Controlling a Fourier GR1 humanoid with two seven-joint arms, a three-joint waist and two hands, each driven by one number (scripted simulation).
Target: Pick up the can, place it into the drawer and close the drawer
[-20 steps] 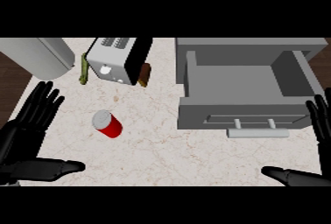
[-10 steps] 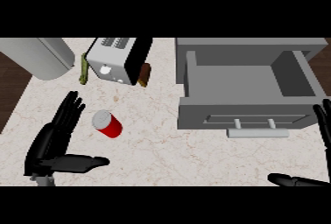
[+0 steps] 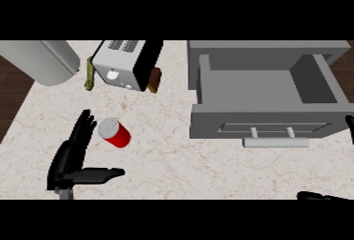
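1. The can [image 3: 114, 133] is red with a silver top and stands upright on the marble counter [image 3: 180, 164], in the left half of the view and outside the drawer.
2. The left hand [image 3: 69, 157] stands just beside the can at its 8 o'clock side, fingers straight and pointing toward 12 o'clock, thumb stretched out toward 3 o'clock below the can. It is released and grips nothing; the fingertips come close to the can's silver top, and I cannot tell whether they touch it.
3. The right hand [image 3: 323, 196] shows only as dark tips at the view's lower right corner, with another dark sliver at the right edge. Whether its fingers are spread or curled cannot be told.
4. The drawer [image 3: 266, 93] is grey and pulled open, at 2 o'clock from the can and well apart from it. Its front panel faces the robot and carries a pale bar handle [image 3: 275, 140].
5. A silver toaster [image 3: 123, 63] stands at 12 o'clock from the can, near the counter's far edge.
6. A thin green object [image 3: 89, 74] lies at the toaster's left side and a brown one [image 3: 154, 79] at its right; what they are cannot be told.
7. A rounded grey body [image 3: 45, 58] fills the upper left corner.
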